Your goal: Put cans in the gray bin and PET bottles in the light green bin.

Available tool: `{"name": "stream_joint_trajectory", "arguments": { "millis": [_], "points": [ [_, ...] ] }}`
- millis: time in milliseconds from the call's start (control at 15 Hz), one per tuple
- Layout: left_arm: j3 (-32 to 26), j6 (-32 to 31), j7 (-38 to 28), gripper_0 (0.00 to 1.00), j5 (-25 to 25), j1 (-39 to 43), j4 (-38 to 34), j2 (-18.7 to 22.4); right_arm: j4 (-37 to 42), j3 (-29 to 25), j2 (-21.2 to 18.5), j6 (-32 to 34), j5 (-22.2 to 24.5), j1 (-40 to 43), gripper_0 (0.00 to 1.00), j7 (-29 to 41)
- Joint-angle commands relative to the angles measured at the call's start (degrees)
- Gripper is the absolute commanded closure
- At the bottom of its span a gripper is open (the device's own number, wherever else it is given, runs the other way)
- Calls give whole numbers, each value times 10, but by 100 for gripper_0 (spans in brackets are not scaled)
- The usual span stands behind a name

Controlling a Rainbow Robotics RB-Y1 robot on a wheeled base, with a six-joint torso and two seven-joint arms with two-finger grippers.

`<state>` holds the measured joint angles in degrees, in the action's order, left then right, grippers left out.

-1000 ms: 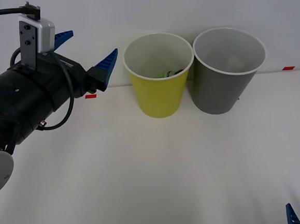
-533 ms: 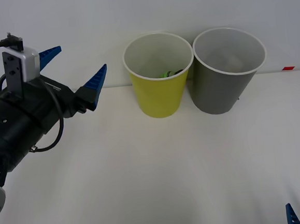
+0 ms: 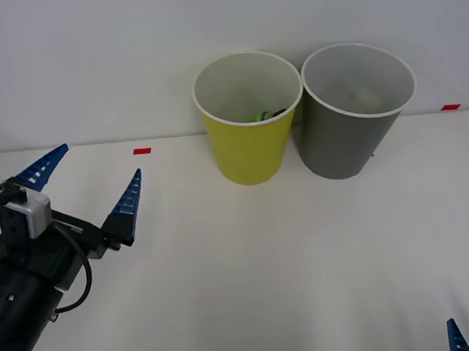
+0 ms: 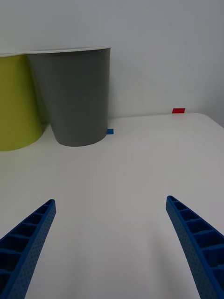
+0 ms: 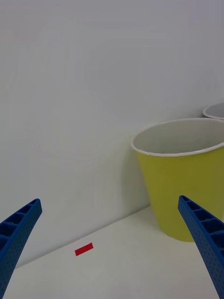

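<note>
Front view: 2 round, tapered plastic bins stand side by side at the far edge of a smooth white bench (image 3: 305, 251), against a plain pale wall. The green bin (image 3: 250, 146) is on the left, the gray bin (image 3: 352, 138) on the right; their white rims are just beside each other, whether they touch I cannot tell. Both have pale, smooth insides. Low inside the green bin, a bit of bright green label and a dark cap of the bottle (image 3: 267, 115) peek over the near rim; most of it is hidden by the bin wall. Something pale lies in the gray bin, too faint to name.

The left claw (image 3: 90, 183) hangs over the bench's left side, well apart from the bins, its 2 blue ribbed fingers spread wide and holding nothing. A black cylindrical arm, a small gray block and black cable sit behind it. The right claw (image 4: 111, 243) is low at the bench's near right corner, its wedge-shaped fingers also spread and empty, pointing toward the gray bin.

Small red tape marks (image 3: 142, 151) sit along the bench's far edge and near edge; a blue mark (image 4: 110, 131) lies at the gray bin's base.
</note>
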<state>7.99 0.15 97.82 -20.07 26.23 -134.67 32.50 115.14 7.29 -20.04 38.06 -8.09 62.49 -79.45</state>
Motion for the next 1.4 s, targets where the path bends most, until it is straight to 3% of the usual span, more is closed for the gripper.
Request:
{"name": "stream_joint_trajectory", "arguments": {
  "millis": [67,400,800,1400],
  "points": [
    [27,-73,2,0,17,55,42,-2,0,0,0,0,0,0,20,0],
    [37,-145,2,0,36,154,50,-3,0,0,0,0,0,0,20,0],
    [45,-219,11,0,62,238,85,-41,0,0,0,0,0,0,20,0],
    [47,-241,58,0,59,341,86,-41,0,0,0,0,0,0,20,0]
  ]
}}
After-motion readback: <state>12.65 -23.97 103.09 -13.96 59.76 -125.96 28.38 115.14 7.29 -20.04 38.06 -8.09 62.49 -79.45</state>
